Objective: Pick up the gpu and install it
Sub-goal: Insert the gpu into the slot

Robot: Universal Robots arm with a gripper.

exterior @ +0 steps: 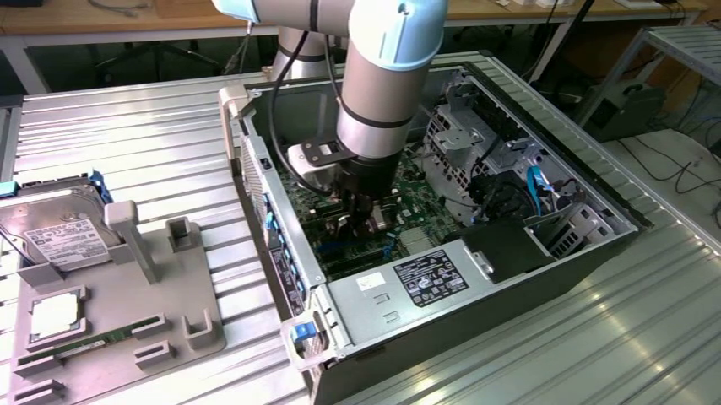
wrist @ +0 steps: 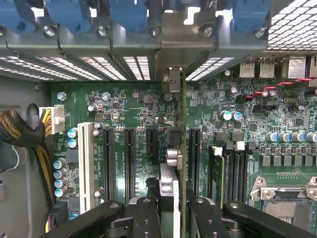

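The gpu (wrist: pixel 184 148) stands edge-on over the green motherboard (wrist: pixel 124 104), a thin board with its silver bracket (wrist: pixel 173 54) up against the case's rear slot openings. My gripper (wrist: pixel 176 218) is shut on the card, one black finger (wrist: pixel 147 215) on each side of it. The card's lower edge lies along the black expansion slots (wrist: pixel 130 158); whether it is seated I cannot tell. In the exterior view the arm reaches down into the open computer case (exterior: pixel 586 190), and the gripper (exterior: pixel 363 221) is low over the motherboard with the gpu (exterior: pixel 381 226) partly hidden between its fingers.
Blue slot latches (wrist: pixel 124 12) line the rear wall. A processor socket (wrist: pixel 287 198) and memory slots (wrist: pixel 230 168) lie beside the card. The power supply (exterior: pixel 434 278) fills the case's near end. A grey fixture (exterior: pixel 169 295) at the exterior view's left carries a hard drive (exterior: pixel 62 236) and memory stick (exterior: pixel 84 344).
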